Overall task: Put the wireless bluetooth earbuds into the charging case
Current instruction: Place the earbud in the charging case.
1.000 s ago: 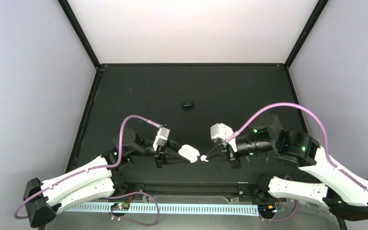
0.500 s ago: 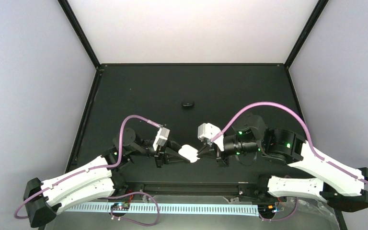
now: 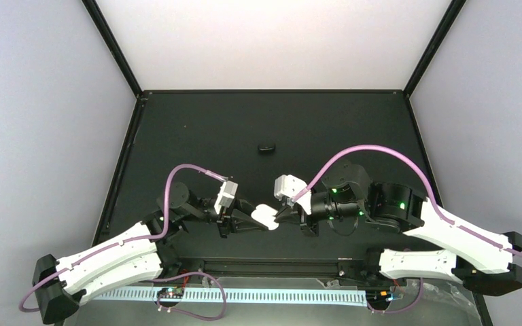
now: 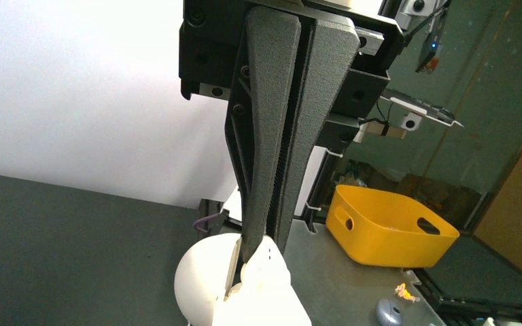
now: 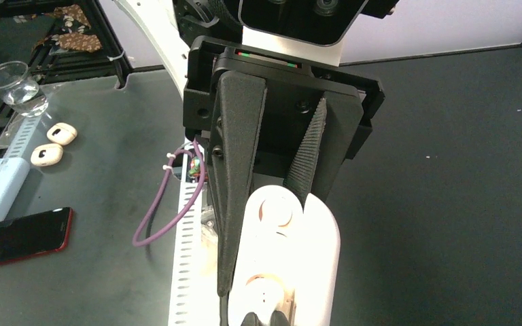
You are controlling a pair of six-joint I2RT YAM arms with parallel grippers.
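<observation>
Probably a robotics lab: black-framed, white-walled booth (image 3: 113, 47) around a black table (image 3: 279, 115), yellow bin (image 4: 394, 227) nearby

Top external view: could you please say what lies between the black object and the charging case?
Only bare table separates the black object and charging case, in the top view.

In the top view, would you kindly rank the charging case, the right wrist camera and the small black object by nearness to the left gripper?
1. charging case, held by the left gripper.
2. right wrist camera, just beyond, rightward.
3. small black object, farther back, mid-table.
</observation>
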